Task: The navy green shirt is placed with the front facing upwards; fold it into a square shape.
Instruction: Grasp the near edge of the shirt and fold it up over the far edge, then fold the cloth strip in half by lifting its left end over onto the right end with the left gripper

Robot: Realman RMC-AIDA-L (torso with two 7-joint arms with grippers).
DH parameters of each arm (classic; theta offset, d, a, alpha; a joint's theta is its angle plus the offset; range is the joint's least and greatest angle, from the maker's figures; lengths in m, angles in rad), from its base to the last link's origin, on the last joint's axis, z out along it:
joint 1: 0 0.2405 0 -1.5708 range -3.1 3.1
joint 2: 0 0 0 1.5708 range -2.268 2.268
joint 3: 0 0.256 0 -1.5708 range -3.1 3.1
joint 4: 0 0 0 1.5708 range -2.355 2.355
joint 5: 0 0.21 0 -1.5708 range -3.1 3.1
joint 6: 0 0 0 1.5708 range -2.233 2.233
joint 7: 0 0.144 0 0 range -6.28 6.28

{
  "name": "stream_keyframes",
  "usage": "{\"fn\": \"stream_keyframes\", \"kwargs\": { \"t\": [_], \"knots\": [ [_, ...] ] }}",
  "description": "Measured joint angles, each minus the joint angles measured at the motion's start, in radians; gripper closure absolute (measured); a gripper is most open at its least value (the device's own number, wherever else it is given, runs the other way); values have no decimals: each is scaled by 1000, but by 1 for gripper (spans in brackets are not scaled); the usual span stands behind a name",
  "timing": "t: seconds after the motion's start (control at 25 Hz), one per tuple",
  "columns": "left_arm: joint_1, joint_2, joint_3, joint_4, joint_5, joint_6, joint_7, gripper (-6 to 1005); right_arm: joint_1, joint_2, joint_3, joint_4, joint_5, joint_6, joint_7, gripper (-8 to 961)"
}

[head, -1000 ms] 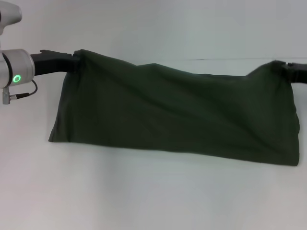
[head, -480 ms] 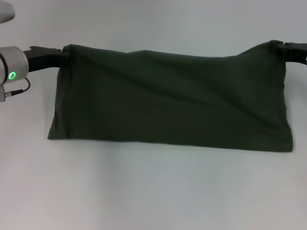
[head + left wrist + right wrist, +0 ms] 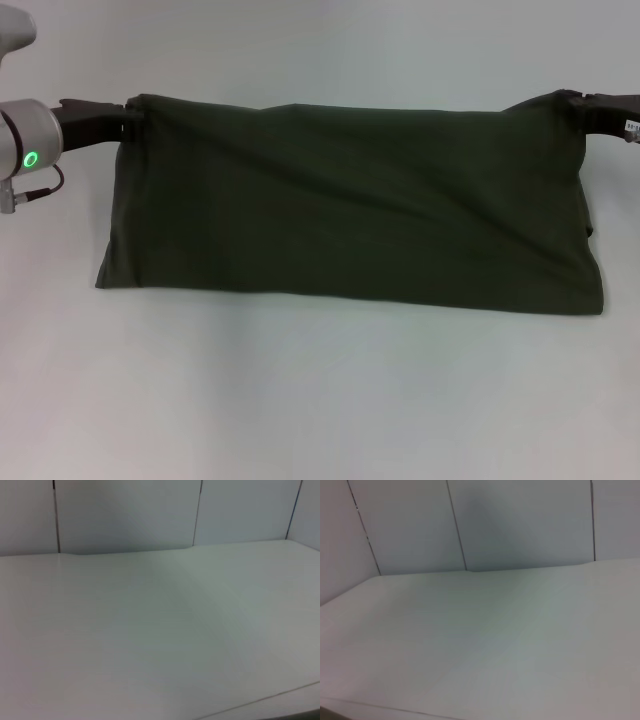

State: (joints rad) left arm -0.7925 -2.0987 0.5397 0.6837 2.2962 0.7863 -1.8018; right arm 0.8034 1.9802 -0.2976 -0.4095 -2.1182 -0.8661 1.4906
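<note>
1 navy green shirt (image 3: pixel 350 210), 2 corners pinched by left gripper (image 3: pixel 128 113), right gripper (image 3: pixel 578 100)

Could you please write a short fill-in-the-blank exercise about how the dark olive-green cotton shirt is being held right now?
1. The dark olive-green cotton shirt is held at ____ upper corners.
2. The left gripper grips the corner on the robot's ____ side.
3. The right gripper grips the ____ corner.
4. The shirt's lower edge rests on the ____ table.

Missing words: two; left; opposite; white
</note>
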Motion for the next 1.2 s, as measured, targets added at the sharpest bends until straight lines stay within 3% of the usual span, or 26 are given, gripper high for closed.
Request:
{"fn": "stream_keyframes", "kwargs": {
  "t": [0.36,0.64,0.76,0.88,1.08,1.2],
  "knots": [
    [-5,-14,18,-8,0,-45,4,885,11,7,-35,36,10,76,-25,747],
    [-5,-42,50,-11,0,-158,-2,867,21,38,-92,18,13,207,-26,740],
    [-1,-48,47,-8,0,-183,-4,859,21,41,-92,3,14,218,-23,618],
    [4,-46,44,-5,0,-183,-32,640,12,38,-89,-15,31,180,-3,496],
    [34,-40,49,50,0,-81,-108,408,-31,17,-98,-58,60,34,89,384],
    [61,-48,53,115,3,48,-137,344,-64,6,-107,-89,61,-64,156,317]
  ]
}}
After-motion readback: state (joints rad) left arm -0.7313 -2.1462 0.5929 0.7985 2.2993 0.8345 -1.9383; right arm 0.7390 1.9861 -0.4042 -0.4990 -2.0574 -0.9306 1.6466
